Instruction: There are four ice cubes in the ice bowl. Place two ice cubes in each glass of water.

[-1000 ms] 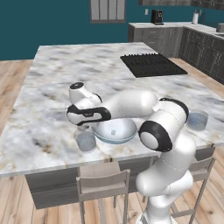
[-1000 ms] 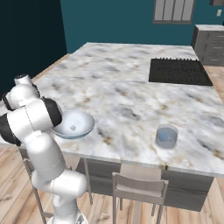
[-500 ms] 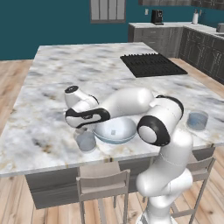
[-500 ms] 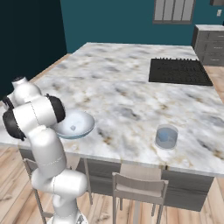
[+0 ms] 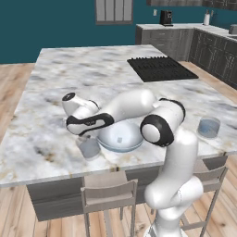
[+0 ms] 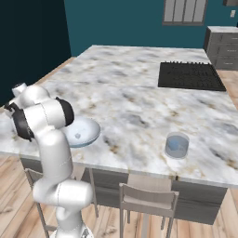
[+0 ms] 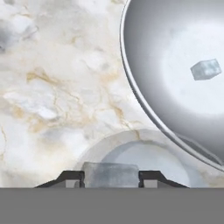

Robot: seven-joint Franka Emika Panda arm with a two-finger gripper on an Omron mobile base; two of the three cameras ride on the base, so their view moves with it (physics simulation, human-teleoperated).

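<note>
- The gripper [image 7: 111, 178] has its two dark fingertips pressed against the sides of an ice cube [image 7: 111, 174], which sits clamped between them.
- In the hand view the held cube hangs directly over the mouth of the near glass [image 7: 135, 162], whose round rim curves beneath it.
- That glass [image 5: 89, 148] stands on the marble counter [image 5: 83, 78] just beside the bowl [image 5: 120, 137], on the side nearer the counter's front edge and corner.
- The bowl's rim [image 7: 144, 100] sweeps across the upper right of the hand view; one loose cube [image 7: 205, 69] rests on its pale floor.
- In the right base view the bowl [image 6: 82, 131] lies partly behind the white arm.
- The second glass [image 6: 176, 145] stands well apart from the bowl, near the counter's front edge, with bluish water in it.
- A black cooktop [image 5: 159, 68] is set into the far part of the counter.
</note>
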